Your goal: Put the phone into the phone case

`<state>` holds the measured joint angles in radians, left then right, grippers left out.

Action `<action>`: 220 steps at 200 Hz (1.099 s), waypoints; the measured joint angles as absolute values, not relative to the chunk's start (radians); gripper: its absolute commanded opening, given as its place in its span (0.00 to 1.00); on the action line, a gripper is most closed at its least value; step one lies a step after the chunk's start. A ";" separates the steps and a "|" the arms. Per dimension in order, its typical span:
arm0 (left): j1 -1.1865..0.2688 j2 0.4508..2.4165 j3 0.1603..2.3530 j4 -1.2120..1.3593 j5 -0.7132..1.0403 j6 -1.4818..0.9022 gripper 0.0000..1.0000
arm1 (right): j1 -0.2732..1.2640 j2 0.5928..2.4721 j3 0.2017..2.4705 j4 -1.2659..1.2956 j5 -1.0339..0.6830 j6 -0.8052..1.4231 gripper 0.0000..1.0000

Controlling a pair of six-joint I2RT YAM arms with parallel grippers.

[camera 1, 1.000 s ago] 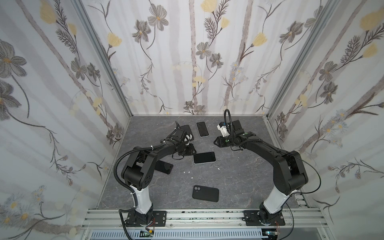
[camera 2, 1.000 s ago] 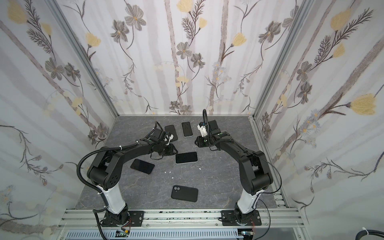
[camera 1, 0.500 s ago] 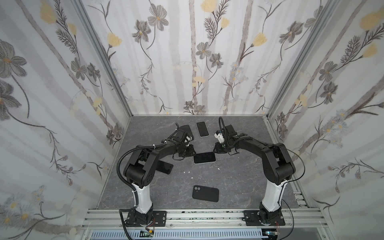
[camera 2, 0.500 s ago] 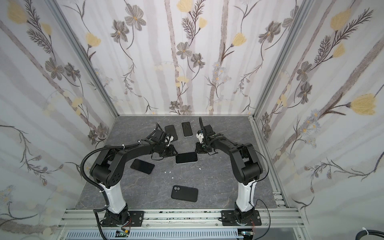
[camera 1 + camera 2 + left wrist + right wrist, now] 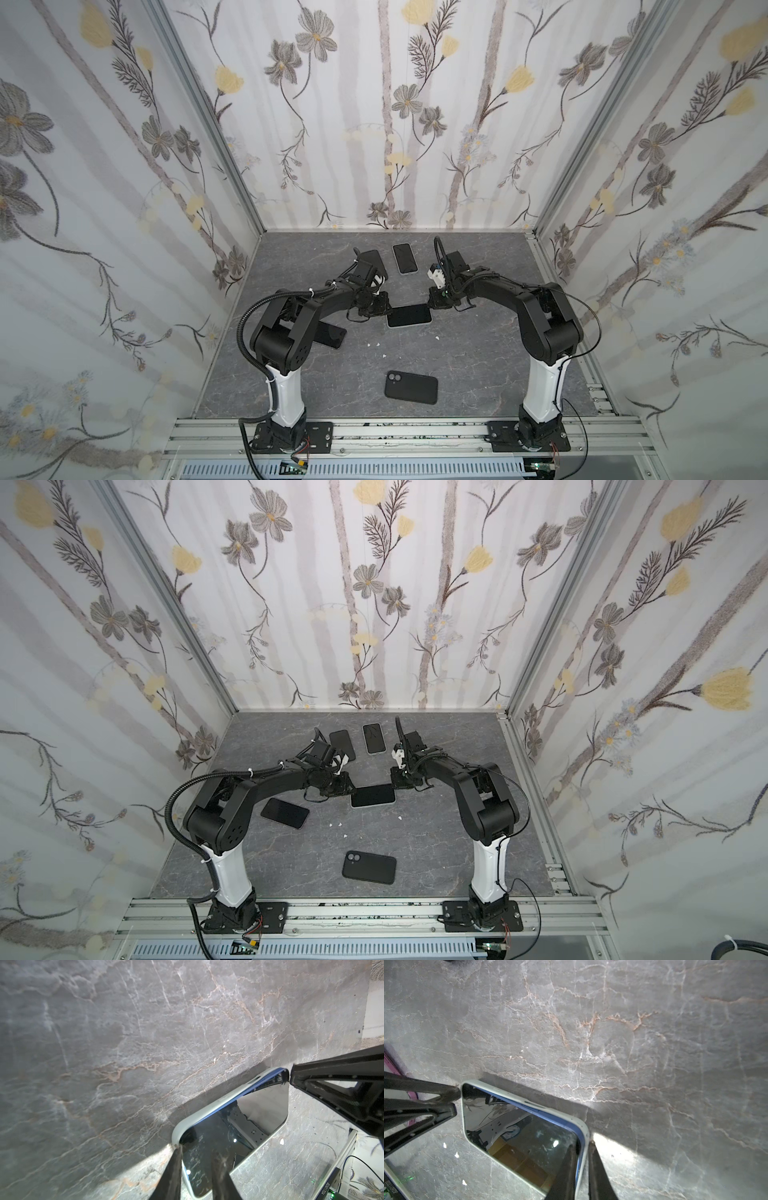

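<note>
In both top views a phone (image 5: pixel 409 316) (image 5: pixel 372 796) lies screen up in the middle of the table, inside a pale phone case (image 5: pixel 209 1106) (image 5: pixel 529 1103). A strip of the phone's blue side shows above the case rim along one long edge. My left gripper (image 5: pixel 384 309) (image 5: pixel 197 1150) stands at the left short end. It is narrowly open, with one finger outside the rim and the other on the screen. My right gripper (image 5: pixel 432 305) (image 5: pixel 581 1144) is at the right short end, narrowly open around the case rim and the blue edge.
A black case (image 5: pixel 411 387) lies camera holes up near the front. Two more phones (image 5: pixel 404 258) (image 5: pixel 343 742) lie at the back. Another dark phone (image 5: pixel 285 812) sits beside the left arm. White crumbs (image 5: pixel 374 344) dot the table.
The right gripper has come down to the phone's right end and narrowed around its rim. The left gripper has stayed at the left end and narrowed slightly.
</note>
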<state>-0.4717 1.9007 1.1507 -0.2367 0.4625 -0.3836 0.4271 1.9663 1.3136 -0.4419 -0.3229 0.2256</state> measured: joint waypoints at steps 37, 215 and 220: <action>-0.472 1.901 1.155 -0.243 0.455 -0.381 0.23 | 0.429 1.980 1.330 -0.452 -0.311 0.223 0.13; -0.508 1.916 1.173 -0.297 0.382 -0.340 0.24 | 0.440 2.028 1.388 -0.504 -0.322 0.200 0.08; -0.508 1.916 1.173 -0.298 0.382 -0.340 0.24 | 0.441 2.030 1.388 -0.506 -0.317 0.200 0.08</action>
